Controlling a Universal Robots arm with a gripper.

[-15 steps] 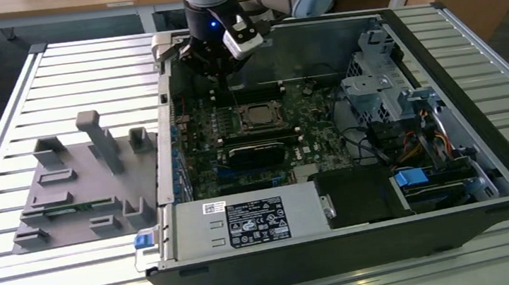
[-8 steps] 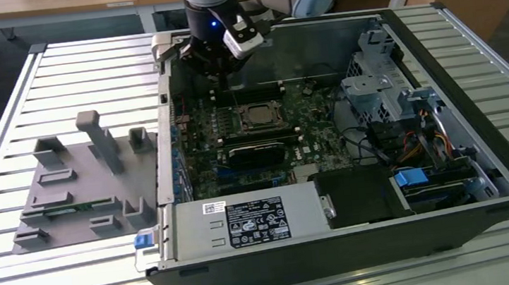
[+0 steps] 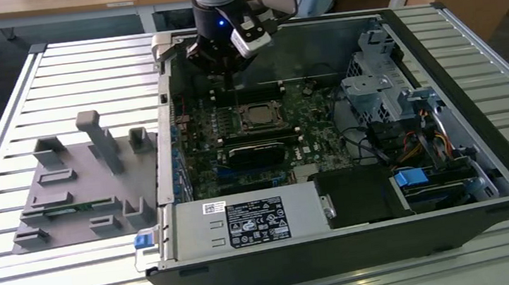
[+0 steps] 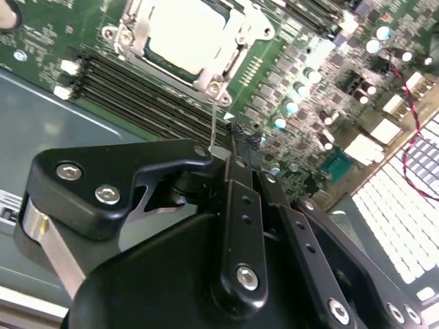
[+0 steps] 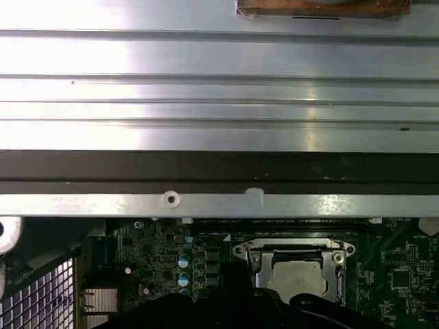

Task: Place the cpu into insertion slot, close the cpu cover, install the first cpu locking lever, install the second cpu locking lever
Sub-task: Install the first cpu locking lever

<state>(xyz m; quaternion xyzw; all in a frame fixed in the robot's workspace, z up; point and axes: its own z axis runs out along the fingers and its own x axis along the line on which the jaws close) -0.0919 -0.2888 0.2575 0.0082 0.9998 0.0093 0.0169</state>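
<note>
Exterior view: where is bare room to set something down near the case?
Bare table slats around the grey fixture plate, and along the case at the exterior view's right. Crowded inside, around the cpu near the tool.

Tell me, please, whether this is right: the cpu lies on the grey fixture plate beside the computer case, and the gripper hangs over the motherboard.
Not quite: the cpu lies not on the grey fixture plate but on the motherboard, framed by the cpu cover, as the second wrist view shows. The gripper does hang over the motherboard.
</note>
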